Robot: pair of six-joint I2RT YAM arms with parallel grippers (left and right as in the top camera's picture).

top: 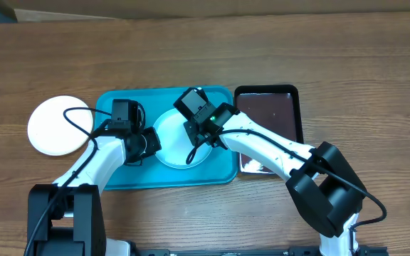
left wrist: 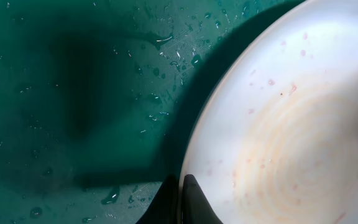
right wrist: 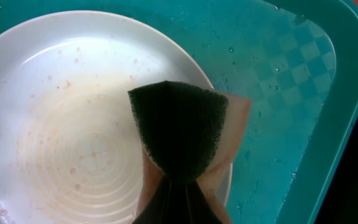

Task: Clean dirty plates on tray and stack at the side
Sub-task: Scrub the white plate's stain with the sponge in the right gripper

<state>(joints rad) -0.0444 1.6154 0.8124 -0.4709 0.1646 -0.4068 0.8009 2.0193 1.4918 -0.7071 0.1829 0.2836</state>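
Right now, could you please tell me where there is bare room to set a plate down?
Bare wood runs beyond the tray and the black tray, and right of the black tray. Inside the tray is crowded: left end effector and right end effector meet at the plate.

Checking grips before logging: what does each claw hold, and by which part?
Left claw pinches the plate by its rim; right claw pinches the sponge at its near end.

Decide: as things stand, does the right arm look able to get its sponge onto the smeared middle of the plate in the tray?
Probably yes. The right gripper holds the sponge over the plate, whose smeared middle lies bare; the left gripper pinches only its rim.
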